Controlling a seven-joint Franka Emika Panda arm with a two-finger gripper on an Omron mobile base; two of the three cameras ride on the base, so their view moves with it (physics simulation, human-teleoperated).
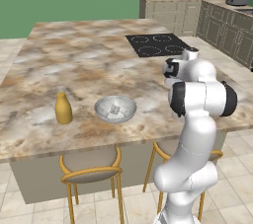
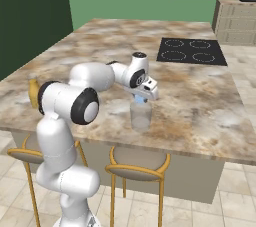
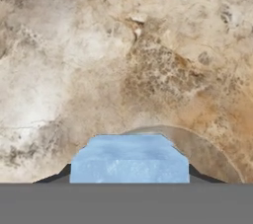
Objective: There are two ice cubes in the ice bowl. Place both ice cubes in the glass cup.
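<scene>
The white arm's two-finger gripper [image 2: 138,100] is pinching a small pale-blue translucent ice cube [image 3: 129,160] just above the clear cylindrical glass cup [image 2: 140,116], whose open rim is lying directly beneath.

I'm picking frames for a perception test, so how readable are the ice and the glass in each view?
Hand view: ice cube large and sharp-edged, glass cup rim a faint arc. Right base view: cup nearly see-through against the marble counter, cube a small blue speck at the end effector. Left base view: remaining cube pale, low-contrast inside the ice bowl.
</scene>
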